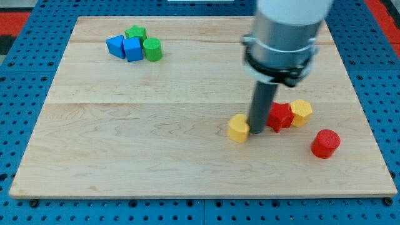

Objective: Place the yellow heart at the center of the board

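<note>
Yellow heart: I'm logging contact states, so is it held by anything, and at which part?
Nothing holds it. My tip stands against the right side of the yellow heart, positioned only to push.

Red block crowds my tip's right; board left of yellow heart open

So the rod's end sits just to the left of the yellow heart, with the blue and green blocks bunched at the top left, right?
Not quite. The camera view shows my tip just to the right of the yellow heart, not the left. The blue blocks and green blocks are indeed bunched at the view's top left.
</note>
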Controlling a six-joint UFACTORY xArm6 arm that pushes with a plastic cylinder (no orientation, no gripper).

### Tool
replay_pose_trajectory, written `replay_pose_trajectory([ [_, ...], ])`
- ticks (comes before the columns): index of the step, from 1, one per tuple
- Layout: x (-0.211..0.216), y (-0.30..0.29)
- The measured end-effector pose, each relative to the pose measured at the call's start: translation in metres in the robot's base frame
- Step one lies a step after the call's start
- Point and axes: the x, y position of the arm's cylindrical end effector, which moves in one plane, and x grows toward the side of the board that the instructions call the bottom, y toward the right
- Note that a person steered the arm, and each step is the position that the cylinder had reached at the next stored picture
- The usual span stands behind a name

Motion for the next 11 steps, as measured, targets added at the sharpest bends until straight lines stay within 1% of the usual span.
replay_pose_trajectory([
  [1,0.028,0.031],
  [2,0.0,-0.034],
  [3,-0.047,-0.114],
  [4,-0.037,-0.111],
  [5,-0.014,-0.08],
  [6,0.011,-0.131],
  [7,-0.002,-0.182],
  [8,-0.036,-0.111],
  [9,-0.047,-0.084],
  [10,-0.036,-0.103],
  [11,-0.008,-0.137],
])
